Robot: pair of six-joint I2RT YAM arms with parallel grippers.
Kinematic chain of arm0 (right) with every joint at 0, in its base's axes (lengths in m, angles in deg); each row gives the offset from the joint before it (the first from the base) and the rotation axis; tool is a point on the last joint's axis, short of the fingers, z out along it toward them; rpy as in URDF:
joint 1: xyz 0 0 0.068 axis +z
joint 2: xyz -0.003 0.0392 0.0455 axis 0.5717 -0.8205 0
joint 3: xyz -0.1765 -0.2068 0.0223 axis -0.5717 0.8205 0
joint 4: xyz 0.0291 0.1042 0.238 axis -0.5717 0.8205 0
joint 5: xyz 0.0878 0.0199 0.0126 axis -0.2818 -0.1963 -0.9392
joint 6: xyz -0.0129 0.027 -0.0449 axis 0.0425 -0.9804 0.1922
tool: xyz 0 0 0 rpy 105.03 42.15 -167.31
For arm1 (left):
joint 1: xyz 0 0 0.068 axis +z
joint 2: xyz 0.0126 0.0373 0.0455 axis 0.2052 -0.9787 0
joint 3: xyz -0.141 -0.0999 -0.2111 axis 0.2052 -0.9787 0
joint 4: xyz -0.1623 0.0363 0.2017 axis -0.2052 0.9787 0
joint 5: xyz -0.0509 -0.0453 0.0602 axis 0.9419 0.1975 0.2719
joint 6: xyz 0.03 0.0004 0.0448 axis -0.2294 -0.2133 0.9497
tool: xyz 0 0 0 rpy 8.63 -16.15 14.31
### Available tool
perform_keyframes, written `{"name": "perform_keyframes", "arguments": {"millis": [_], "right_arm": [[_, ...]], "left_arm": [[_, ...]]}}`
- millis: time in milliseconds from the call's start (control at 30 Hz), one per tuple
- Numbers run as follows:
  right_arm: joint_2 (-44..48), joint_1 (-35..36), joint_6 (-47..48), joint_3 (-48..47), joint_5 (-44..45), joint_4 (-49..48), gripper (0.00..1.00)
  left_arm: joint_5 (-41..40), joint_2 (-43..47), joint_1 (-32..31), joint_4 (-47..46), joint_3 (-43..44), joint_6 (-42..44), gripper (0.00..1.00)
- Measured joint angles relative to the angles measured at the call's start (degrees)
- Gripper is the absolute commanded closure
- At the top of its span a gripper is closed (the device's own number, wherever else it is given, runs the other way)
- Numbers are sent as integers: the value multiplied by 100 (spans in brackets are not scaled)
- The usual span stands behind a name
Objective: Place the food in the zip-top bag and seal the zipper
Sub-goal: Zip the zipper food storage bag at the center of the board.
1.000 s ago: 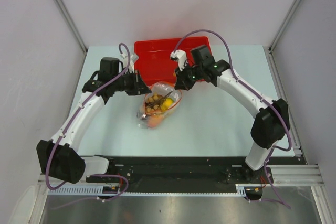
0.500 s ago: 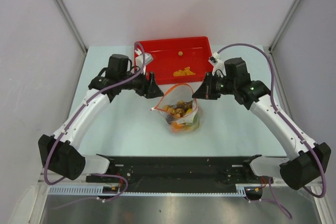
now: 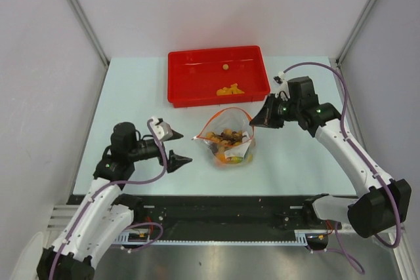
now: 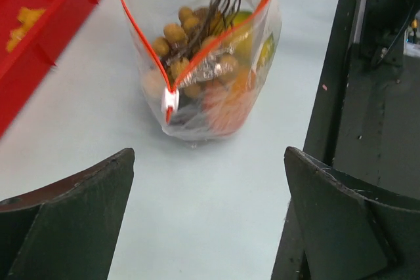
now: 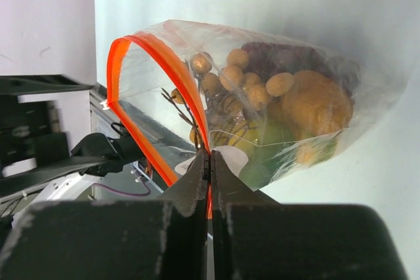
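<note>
A pale blue-green worktop (image 3: 131, 96) sits boxed in by plain white walls (image 3: 216, 4) on a metal frame, with a black rail (image 3: 223, 208) across its near edge. At the far side lies a red rectangular plastic tray (image 3: 190, 77) with a few small orange chunks (image 3: 230, 89) in it. In front of the tray, mid-worktop, stands the clear crinkly zip-top bag (image 3: 228, 137), its mouth gaping and toy fruits (image 4: 210, 63) heaped inside. The right end effector (image 3: 257, 122) is clenched on the bag's right corner, pinching the thin red-orange zipper strip (image 5: 115, 60). The left end effector (image 3: 177, 147) hangs left of the bag, apart from it, fingers spread wide and grasping nothing.
</note>
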Motion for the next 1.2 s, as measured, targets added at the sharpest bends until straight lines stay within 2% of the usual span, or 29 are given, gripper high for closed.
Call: {"name": "perform_keyframes", "arguments": {"millis": [100,233,400,433,467,533,567,633,667,833,967,1033,1067,1100,1167,1200], "right_arm": [[0,-13,-22,2,-50,0,100],[0,-59,-22,2,-109,4,100],[0,-120,-22,2,-166,11,100],[0,-131,-22,2,-175,11,100],[0,-138,-22,2,-184,11,100],[0,-160,-20,2,-203,13,100],[7,-179,-20,2,-225,15,100],[44,-297,-4,2,-310,31,100],[85,-411,4,2,-367,61,100],[476,-1139,247,-4,-623,350,100],[588,-949,577,-28,-640,678,100],[509,-723,785,-26,-546,761,81],[459,-643,868,-26,-525,778,68],[398,-549,968,-26,-503,785,43],[293,-439,1198,-28,-481,787,23],[271,-417,1445,-26,-474,785,10]], "left_arm": [[103,-243,-33,-557,-544,254,5],[267,-894,-52,-1499,-831,387,8],[310,-1478,-446,-2879,-970,286,22],[297,-1576,-586,-3126,-970,269,27],[280,-1676,-706,-3331,-970,245,45],[243,-1878,-883,-3630,-962,190,66],[214,-1978,-929,-3707,-942,181,84],[173,-2111,-957,-3591,-831,203,97],[164,-2116,-951,-3394,-741,256,100],[199,-1690,-822,-2479,-127,289,100],[365,-1401,-822,-1971,413,299,100],[459,-1521,-824,-1696,605,389,100],[472,-1615,-828,-1585,682,433,100],[481,-1799,-839,-1429,778,496,100],[470,-2105,-844,-1193,872,590,100],[459,-2212,-857,-1049,887,656,100]]}}
